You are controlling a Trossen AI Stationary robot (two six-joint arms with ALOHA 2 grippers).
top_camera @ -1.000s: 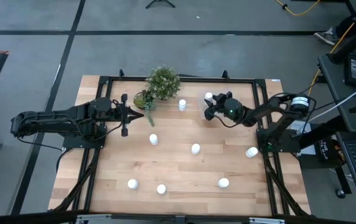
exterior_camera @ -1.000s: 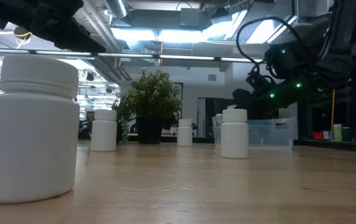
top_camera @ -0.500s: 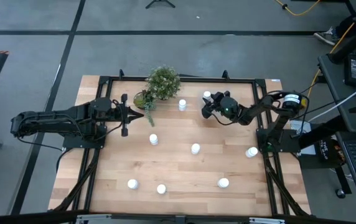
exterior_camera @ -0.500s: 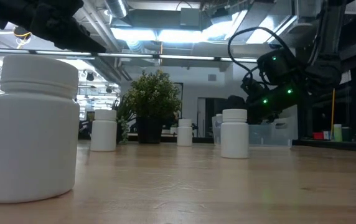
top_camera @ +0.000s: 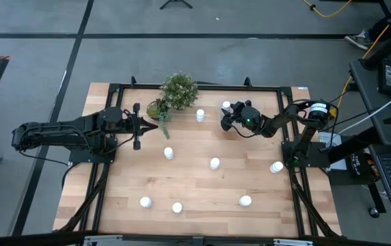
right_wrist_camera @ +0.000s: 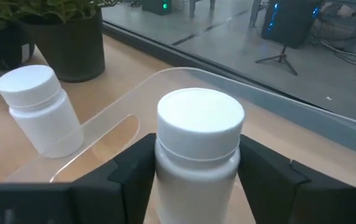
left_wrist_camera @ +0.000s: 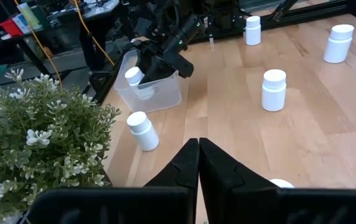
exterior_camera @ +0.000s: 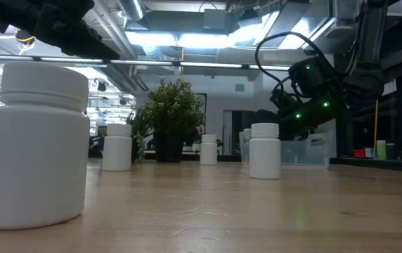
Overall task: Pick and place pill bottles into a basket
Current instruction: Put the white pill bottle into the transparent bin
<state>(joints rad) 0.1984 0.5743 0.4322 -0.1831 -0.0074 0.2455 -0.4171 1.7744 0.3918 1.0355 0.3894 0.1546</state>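
On the near part of the tabletop [top_camera: 202, 184] three pill bottles are standing in a loose row: one at the left [top_camera: 145, 201], one just beside it [top_camera: 177, 207] and one farther right [top_camera: 245, 201]. In the low view the closest of these is filling the left of the picture [exterior_camera: 36, 144].

Farther back, a bottle [top_camera: 214, 163] is standing near the middle, another [top_camera: 169, 153] to its left, and one [top_camera: 276, 167] by the right edge next to the right arm's base.

The left gripper [top_camera: 156, 126] is hanging over the left side of the tabletop, just beside the potted plant [top_camera: 178, 91]. Its fingers [left_wrist_camera: 187, 165] are pressing tight together with nothing between them.

Toward the far edge a lone bottle [top_camera: 200, 115] is standing between the plant and the basket [left_wrist_camera: 148, 87]. The right gripper [top_camera: 230, 116] is hovering over this clear basket. A white bottle [right_wrist_camera: 198, 152] is sitting between its two fingers [right_wrist_camera: 131, 168], cap up, inside the basket's walls. The fingers are flanking the bottle's sides closely; whether they are gripping it or parting from it cannot be told. From the left wrist view this bottle [left_wrist_camera: 138, 79] is leaning inside the basket under the dark gripper [left_wrist_camera: 165, 59].
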